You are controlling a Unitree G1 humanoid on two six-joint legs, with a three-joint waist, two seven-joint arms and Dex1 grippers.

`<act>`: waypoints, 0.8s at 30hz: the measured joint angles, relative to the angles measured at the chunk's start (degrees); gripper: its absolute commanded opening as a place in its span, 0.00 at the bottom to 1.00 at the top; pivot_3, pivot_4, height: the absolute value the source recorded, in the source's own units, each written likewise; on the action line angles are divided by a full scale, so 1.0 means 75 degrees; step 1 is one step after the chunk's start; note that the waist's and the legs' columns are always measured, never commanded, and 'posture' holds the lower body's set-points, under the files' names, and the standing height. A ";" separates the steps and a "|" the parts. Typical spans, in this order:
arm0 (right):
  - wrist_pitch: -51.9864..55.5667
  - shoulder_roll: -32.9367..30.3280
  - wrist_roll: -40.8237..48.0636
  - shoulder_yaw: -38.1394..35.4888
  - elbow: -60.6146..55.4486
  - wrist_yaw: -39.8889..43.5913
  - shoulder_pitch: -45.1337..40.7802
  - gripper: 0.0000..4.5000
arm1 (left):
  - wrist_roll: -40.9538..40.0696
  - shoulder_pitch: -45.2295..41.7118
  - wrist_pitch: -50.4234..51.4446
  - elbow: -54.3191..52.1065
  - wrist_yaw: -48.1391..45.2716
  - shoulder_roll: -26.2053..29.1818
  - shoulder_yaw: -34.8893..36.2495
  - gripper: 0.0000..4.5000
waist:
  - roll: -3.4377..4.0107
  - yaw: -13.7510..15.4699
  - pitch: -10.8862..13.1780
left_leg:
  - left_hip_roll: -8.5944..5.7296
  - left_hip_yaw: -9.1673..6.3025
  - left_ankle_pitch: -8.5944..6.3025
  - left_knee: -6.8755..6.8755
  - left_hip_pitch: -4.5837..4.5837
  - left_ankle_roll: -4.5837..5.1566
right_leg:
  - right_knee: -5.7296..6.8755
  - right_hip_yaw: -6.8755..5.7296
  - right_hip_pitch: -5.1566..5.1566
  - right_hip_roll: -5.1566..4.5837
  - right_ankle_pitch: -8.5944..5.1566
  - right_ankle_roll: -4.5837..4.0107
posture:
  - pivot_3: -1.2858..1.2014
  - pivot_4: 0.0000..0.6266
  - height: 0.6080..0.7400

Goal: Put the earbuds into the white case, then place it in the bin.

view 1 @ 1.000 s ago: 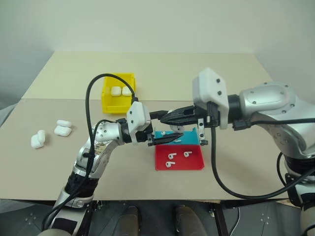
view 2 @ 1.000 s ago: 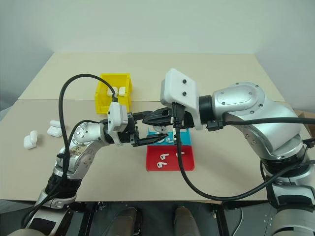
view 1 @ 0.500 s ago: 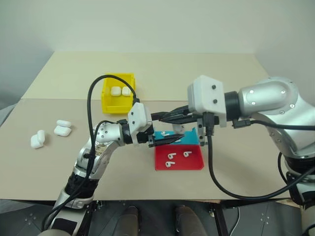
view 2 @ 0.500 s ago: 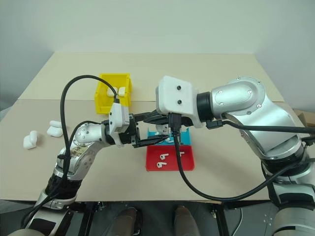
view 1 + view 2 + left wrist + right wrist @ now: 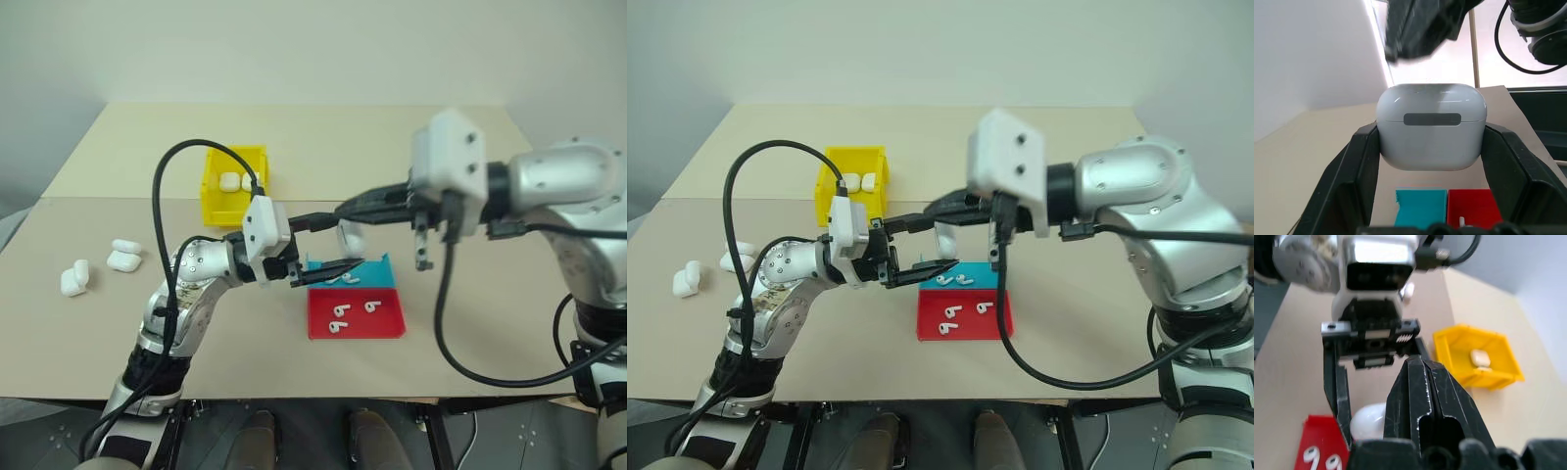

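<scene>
1. Case first: the small glossy white rounded plastic earbud case [image 5: 1431, 126] sits clamped between the two black fingers of my left gripper [image 5: 328, 243], held in the air above the middle of the desk [image 5: 470, 333], its lid closed as far as I can see and its long axis lying across the fingers.

2. My right gripper [image 5: 911, 219] is clenched on nothing, its black fingers pressed together and pointing toward the left arm, the tips just above and beside the case without touching it, as I judge from the head views.

3. Below the case lie the tiny glossy white stemmed earbuds [image 5: 340, 312], loose in a shallow red plastic tray [image 5: 389, 328] and a shallow teal plastic tray [image 5: 377, 274], both in the middle of the front half of the desk.

4. The relation that matters: the earbuds lie straight down from the held case, and the free right arm is the one to reach them.

5. The bright yellow rectangular plastic bin [image 5: 217, 205] stands behind and to the left of the left gripper, toward the back left of the desk, already holding white cases. More white cases [image 5: 124, 257] rest near the left edge.
</scene>
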 measured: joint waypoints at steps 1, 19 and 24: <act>-0.0001 -0.0002 0.0223 -0.0405 -0.0003 -0.0025 0.0117 0.00 | -0.0232 0.0057 0.0026 -0.0096 0.0002 -0.0010 0.0124 0.62 | -0.0001 0.0008 -0.0001 | 0.0000 -0.0002 0.0000 0.0000 0.0000 0.0000 | -0.0004 -0.0004 0.0004 -0.0001 0.0000 0.0000 | 0.52 0.24 1.00; 0.0262 -0.0345 0.0211 -0.1254 -0.0628 -0.1660 0.3240 0.00 | 0.2569 -0.2275 -0.0641 0.3415 0.4374 -0.0392 0.1058 0.62 | -0.0006 0.0043 0.0000 | -0.0013 -0.0012 0.0002 0.0030 -0.0006 0.0003 | -0.0001 -0.0009 0.0018 0.0001 0.0015 0.0017 | 0.52 0.24 1.00; 0.0273 -0.0351 -0.0009 -0.1135 -0.0668 -0.1887 0.3500 0.00 | 0.3023 -0.3502 -0.0191 0.5279 0.5652 -0.0513 0.1339 0.62 | -0.0006 0.0006 0.0000 | -0.0014 -0.0010 -0.0003 0.0027 -0.0014 0.0009 | -0.0012 -0.0008 0.0011 -0.0002 0.0014 0.0020 | 0.52 0.24 1.00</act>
